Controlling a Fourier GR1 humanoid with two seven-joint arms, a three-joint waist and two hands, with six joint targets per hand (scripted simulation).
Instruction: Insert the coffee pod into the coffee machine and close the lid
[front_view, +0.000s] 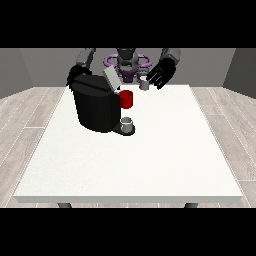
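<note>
Small grey coffee pod (144, 84) upright at far edge of white table (150, 160), just beside hand at view's right (161, 75), fingers spread wide, empty. Black coffee machine (95, 102) left, lid (111, 78) raised. Other hand (73, 76) behind machine; fingers cannot be told.

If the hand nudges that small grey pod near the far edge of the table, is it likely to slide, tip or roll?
The coffee pod looks like a short, squat cylinder standing upright on the table, so it would probably slide rather than tip. Knocked onto its side, its round wall could let it roll. It looks small beside the hand at the view's right, so it is likely light and easily displaced.
</note>
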